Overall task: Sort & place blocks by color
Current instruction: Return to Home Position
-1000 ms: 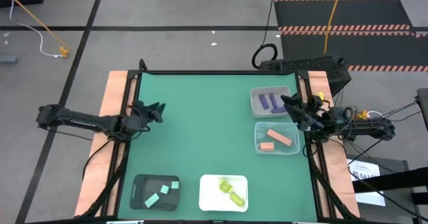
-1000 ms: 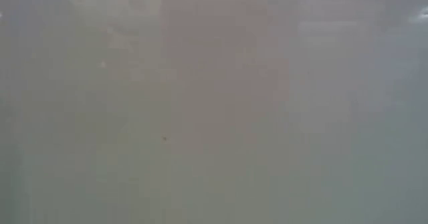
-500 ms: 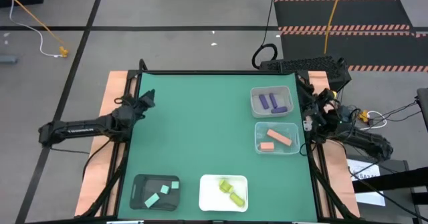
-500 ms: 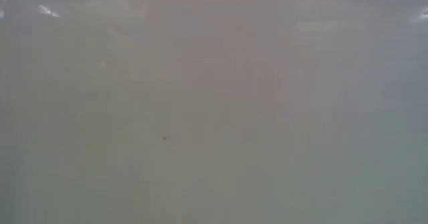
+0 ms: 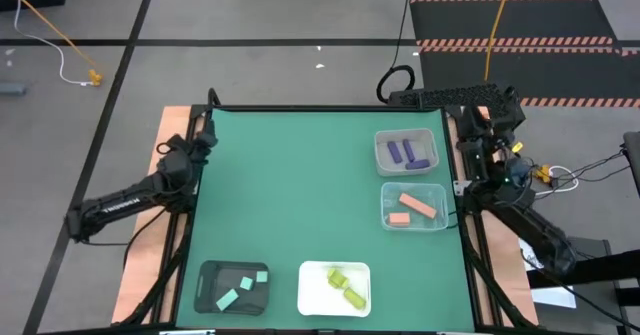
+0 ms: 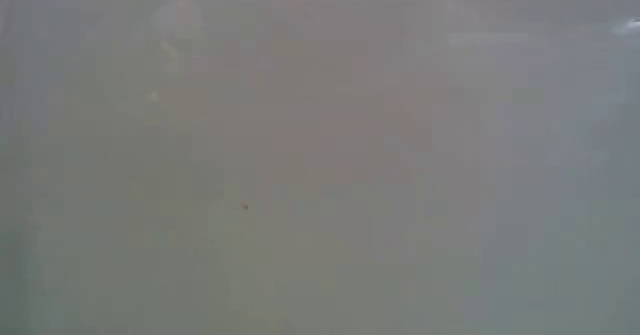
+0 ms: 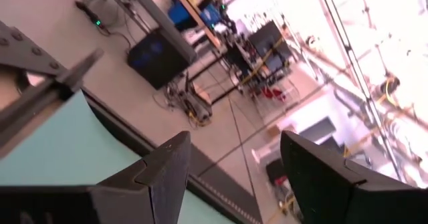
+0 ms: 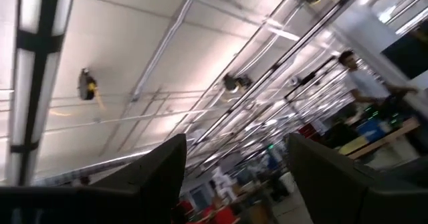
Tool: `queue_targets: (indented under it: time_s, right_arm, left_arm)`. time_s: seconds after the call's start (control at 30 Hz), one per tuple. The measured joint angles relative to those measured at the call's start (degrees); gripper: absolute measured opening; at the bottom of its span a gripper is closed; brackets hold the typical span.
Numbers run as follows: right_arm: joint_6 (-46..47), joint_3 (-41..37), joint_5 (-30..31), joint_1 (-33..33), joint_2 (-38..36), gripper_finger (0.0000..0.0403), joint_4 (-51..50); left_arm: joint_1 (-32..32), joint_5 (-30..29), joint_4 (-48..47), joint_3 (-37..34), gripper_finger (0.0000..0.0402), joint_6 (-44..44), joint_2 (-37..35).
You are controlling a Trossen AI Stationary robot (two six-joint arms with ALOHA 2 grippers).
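Observation:
The blocks lie sorted in trays in the high view. Purple blocks (image 5: 405, 153) are in a clear tray (image 5: 381, 163), and salmon blocks (image 5: 416, 207) are in a second clear tray (image 5: 386, 223). Mint green blocks (image 5: 243, 287) sit in a black tray (image 5: 208, 273); yellow blocks (image 5: 346, 285) sit in a white tray (image 5: 308, 300). My left gripper (image 5: 200, 140) (image 7: 234, 140) is open at the table's left edge. My right gripper (image 5: 480, 125) (image 8: 235, 144) is open beyond the right edge and tipped up at the ceiling.
The green table (image 5: 300, 185) has a wooden border (image 5: 168, 145) on either side. A pale surface (image 6: 320, 155) fills the low view. Cables and a black-and-red striped mat (image 5: 520, 35) lie on the floor beyond the far edge.
My left gripper has drawn back from over the table's left part toward the left and far edges. My right gripper has pulled away from the purple tray toward the right and far edges, off the table. The blocks and trays have stayed put.

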Motion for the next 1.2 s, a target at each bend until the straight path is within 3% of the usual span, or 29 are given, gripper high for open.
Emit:
queue_targets:
  time_s: [0.53, 1.2]
  right_arm:
    - [0.0, 0.0, 0.0, -22.6, 0.0, 0.0251, 0.0]
    - [0.0, 0.0, 0.0, -23.7, 0.0, 0.0251, 0.0]
  left_arm:
    - [7.0, 0.0, 0.0, 0.0, 0.0232, 0.0, -3.3]
    - [7.0, 0.0, 0.0, 0.0, 0.0232, 0.0, -3.3]
